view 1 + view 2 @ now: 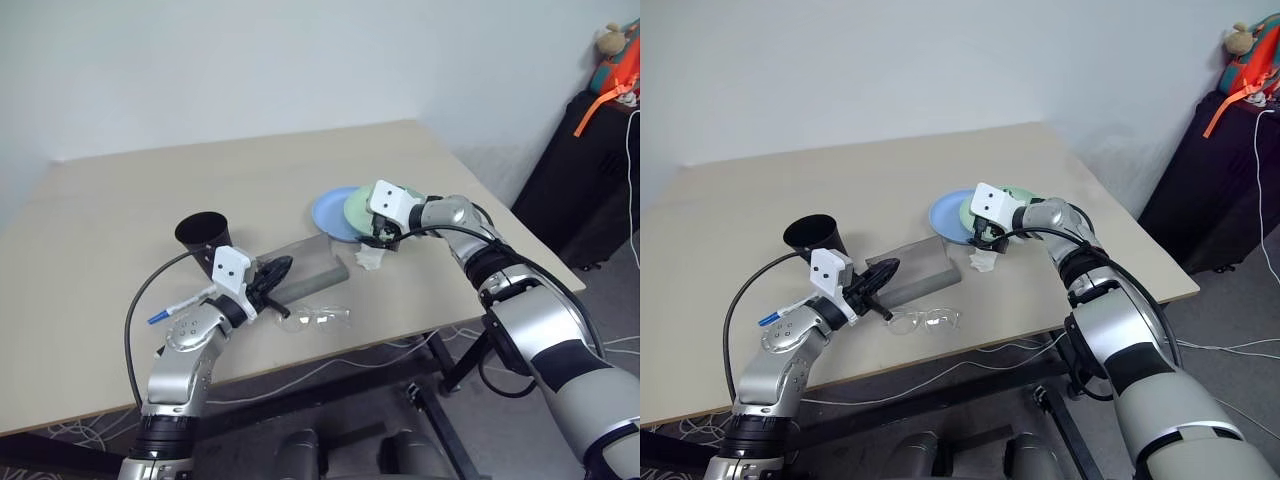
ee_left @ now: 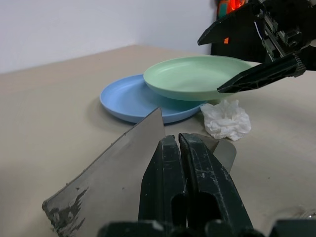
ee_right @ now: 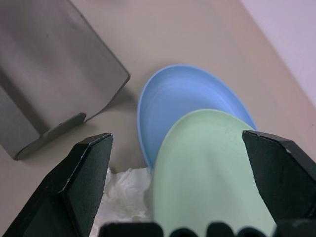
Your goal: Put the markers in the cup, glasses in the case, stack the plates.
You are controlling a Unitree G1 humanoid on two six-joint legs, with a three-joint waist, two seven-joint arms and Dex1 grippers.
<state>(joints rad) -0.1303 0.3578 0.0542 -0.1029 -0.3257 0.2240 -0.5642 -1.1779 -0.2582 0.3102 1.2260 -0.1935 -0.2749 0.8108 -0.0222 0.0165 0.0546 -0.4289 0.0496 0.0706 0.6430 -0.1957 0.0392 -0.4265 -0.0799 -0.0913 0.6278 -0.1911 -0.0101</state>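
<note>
The mint green plate (image 3: 207, 168) lies tilted, overlapping the light blue plate (image 3: 182, 94). My right gripper (image 3: 176, 137) hangs open just over the green plate's near rim, one finger on each side, touching nothing. The grey case (image 1: 315, 262) lies open at mid-table. My left gripper (image 1: 283, 268) is shut, its tips at the case's raised lid (image 2: 113, 173), with nothing seen between them. The clear glasses (image 1: 318, 318) lie in front of the case near the table edge. The black cup (image 1: 205, 240) stands upright behind my left wrist. A blue-capped marker (image 1: 175, 310) lies beside my left forearm.
A crumpled white tissue (image 1: 370, 259) lies between the case and the plates, under my right gripper. The table's front edge (image 1: 400, 335) runs close in front of the glasses. A black bag with an orange strap (image 1: 595, 150) stands off the table at the right.
</note>
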